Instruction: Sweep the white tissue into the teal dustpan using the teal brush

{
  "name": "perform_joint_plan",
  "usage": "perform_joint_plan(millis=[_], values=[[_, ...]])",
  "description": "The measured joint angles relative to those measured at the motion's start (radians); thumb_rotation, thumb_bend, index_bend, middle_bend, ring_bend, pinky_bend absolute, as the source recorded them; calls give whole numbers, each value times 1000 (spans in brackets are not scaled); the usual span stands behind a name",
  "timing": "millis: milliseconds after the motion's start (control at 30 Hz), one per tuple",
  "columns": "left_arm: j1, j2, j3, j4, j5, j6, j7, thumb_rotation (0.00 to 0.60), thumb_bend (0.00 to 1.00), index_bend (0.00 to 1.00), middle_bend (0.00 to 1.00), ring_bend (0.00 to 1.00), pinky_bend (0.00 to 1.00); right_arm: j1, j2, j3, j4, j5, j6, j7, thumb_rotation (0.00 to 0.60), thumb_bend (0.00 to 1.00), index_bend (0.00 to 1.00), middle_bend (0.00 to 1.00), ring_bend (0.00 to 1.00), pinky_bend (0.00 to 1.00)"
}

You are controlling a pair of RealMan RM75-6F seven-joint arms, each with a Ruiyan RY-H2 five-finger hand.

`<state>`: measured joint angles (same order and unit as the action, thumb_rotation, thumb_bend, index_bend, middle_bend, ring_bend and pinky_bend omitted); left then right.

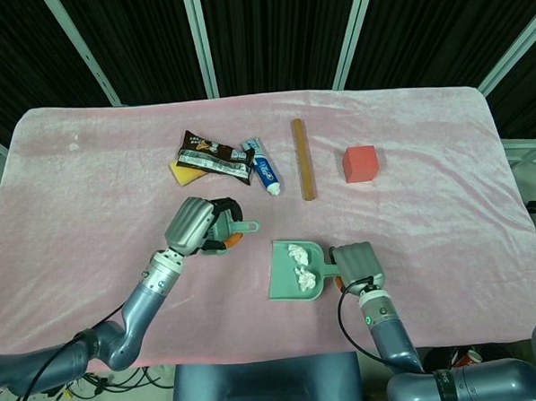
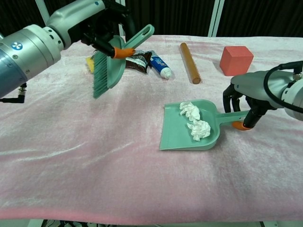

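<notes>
The teal dustpan (image 2: pixel 174 136) (image 1: pixel 281 282) lies flat on the pink cloth in front of me. Two crumpled white tissue wads (image 2: pixel 191 111) (image 2: pixel 199 129) (image 1: pixel 300 263) rest inside it. My right hand (image 2: pixel 247 98) (image 1: pixel 357 264) grips the pan's handle near its end. My left hand (image 2: pixel 97 21) (image 1: pixel 200 226) holds the teal brush (image 2: pixel 110 71) (image 1: pixel 241 228) raised above the cloth, well left of the pan, with its bristles pointing down.
A red cube (image 2: pixel 236 60) (image 1: pixel 360 163), a wooden rod (image 2: pixel 189 56) (image 1: pixel 303 159), a toothpaste tube (image 2: pixel 159 66) (image 1: pixel 264 166), a brown snack wrapper (image 1: pixel 214 157) and a yellow sponge (image 1: pixel 182 174) lie further back on the pink cloth (image 1: pixel 89 219).
</notes>
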<state>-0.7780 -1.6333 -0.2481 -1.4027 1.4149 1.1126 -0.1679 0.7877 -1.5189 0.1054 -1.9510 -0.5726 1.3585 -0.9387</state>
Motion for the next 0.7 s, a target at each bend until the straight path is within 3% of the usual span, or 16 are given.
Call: perform_joint_plan(millis=[200, 500, 700], values=[[34, 50, 41, -17, -9, -15, 7, 600, 374, 620, 663, 909, 1000, -9, -27, -9, 26, -17, 8, 10, 600, 448, 701, 621, 727, 802], [47, 66, 53, -13, -10, -14, -3, 600, 371, 613, 657, 909, 1000, -21, -53, -15, 39, -40, 37, 0, 600, 321, 457, 395, 721, 802], [54, 70, 58, -20, -10, -10, 2, 600, 371, 612, 655, 909, 1000, -29, -50, -14, 21, -42, 55, -14, 600, 293, 359, 321, 721, 802]])
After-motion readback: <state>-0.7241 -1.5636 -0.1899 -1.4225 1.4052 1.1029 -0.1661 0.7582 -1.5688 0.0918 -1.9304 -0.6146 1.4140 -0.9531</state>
